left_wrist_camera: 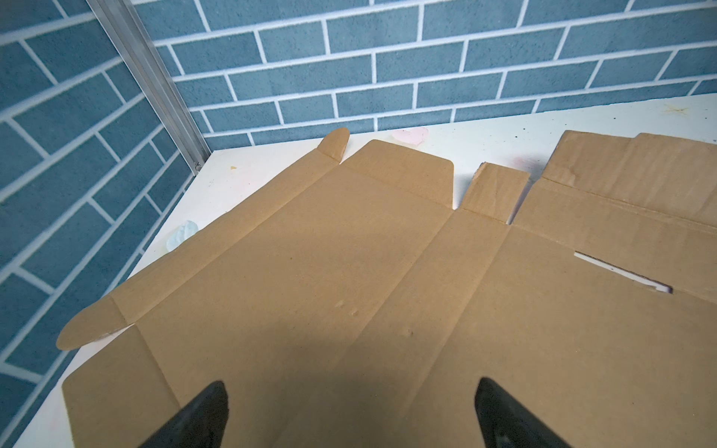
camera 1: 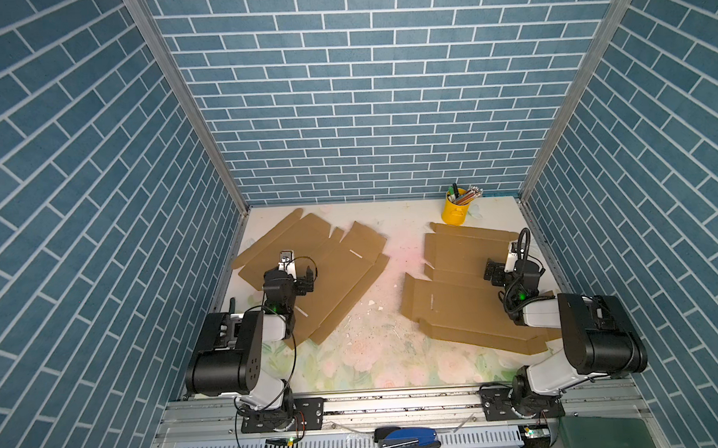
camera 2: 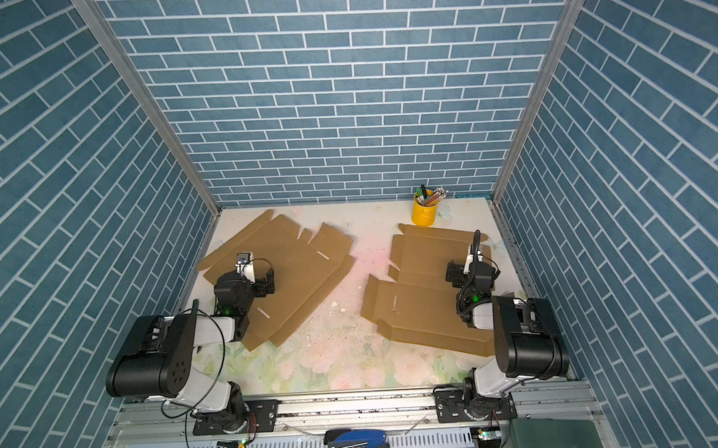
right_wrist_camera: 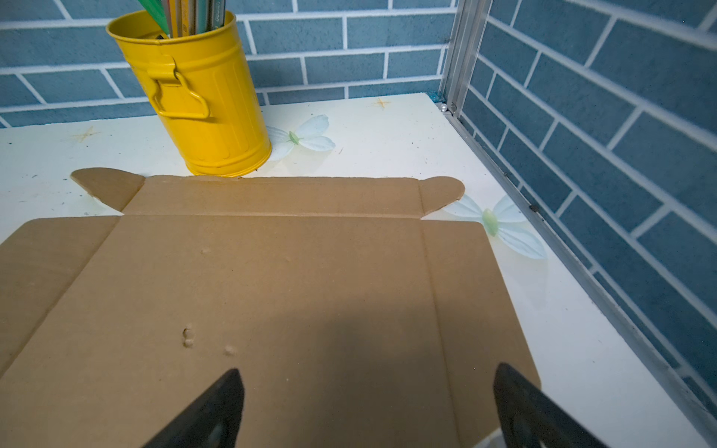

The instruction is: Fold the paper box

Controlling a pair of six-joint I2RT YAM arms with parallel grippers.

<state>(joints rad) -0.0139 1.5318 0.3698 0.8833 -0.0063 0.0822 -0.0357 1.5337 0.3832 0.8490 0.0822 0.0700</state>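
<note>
Only the fingertips (left_wrist_camera: 209,411) of each hand showed, the rest cut off. The left hand (left_wrist_camera: 351,388) hung wide open over the left cardboard sheet (camera 1: 342,271), the right hand (right_wrist_camera: 368,372) likewise over the right cardboard sheet (camera 1: 448,308). Both sheets lay flat, unfolded, on the flowered bench (camera 1: 376,361) between blue brick walls (camera 1: 364,87).

Left arm (camera 1: 230,355): we see black housings, white links, a loose black cable (camera 1: 295,352).
Right arm (camera 1: 595,339): we see the same, plus ribbed hose (camera 1: 528,242).
Left tool (left_wrist_camera: 349,415): black tapered fingers (left_wrist_camera: 201,411).
</note>
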